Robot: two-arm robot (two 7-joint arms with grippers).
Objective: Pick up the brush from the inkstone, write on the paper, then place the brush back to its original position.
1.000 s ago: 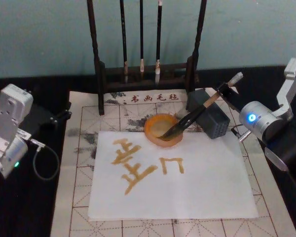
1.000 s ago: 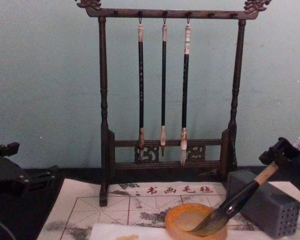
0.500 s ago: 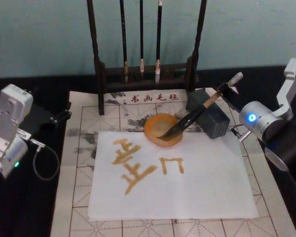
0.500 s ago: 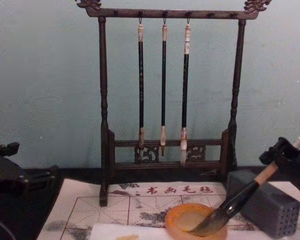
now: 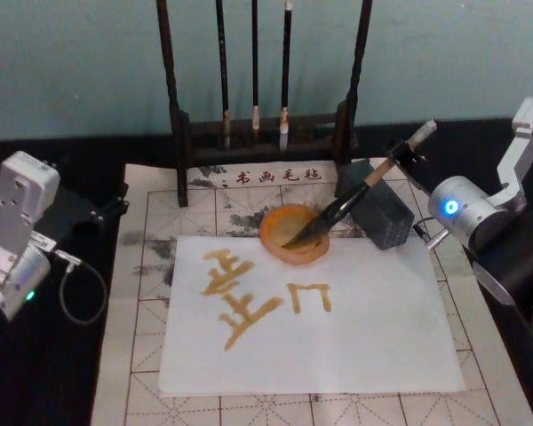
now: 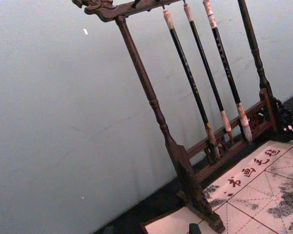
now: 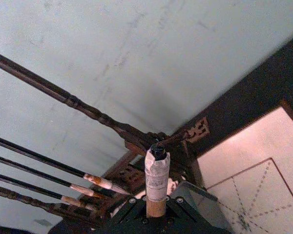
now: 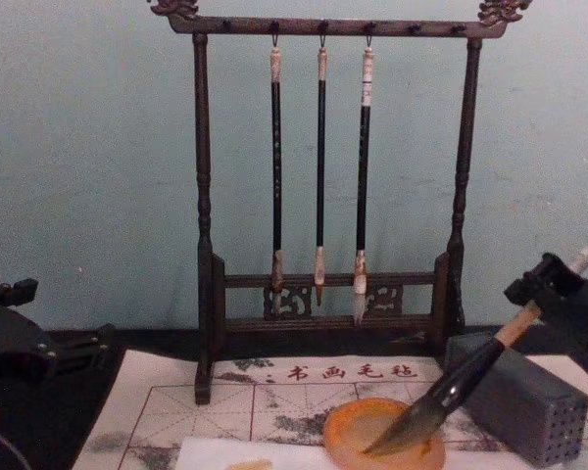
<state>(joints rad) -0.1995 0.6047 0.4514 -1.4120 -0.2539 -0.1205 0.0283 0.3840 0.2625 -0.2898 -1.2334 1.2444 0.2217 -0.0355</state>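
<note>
Brush (image 5: pixel 351 193) aslant over the tabletop (image 5: pixel 35 373), bristle tip down in the inkstone (image 5: pixel 271 240), handle rising to the right and far side across a corner of the grey block (image 5: pixel 386 217). Clamped near its whitish top end by the right claw (image 5: pixel 400 160), closed firmly on the handle; from the right wrist, a pale wrapped stub poking out past the black jaws. Long axis from near-left tip to far-right end, so inkstone down and to the left of the claw, straight along the shaft. Right arm plainly the nearer; left claw (image 8: pixel 39 338) parked well off at the left, wide open. Paper (image 5: pixel 382 337) already bearing amber strokes (image 5: pixel 240 297), so probably the picking-up step, with more writing to come. Against half a second ago: claw a touch higher and farther back, shaft a little steeper, tip kept inside the dish.
</note>
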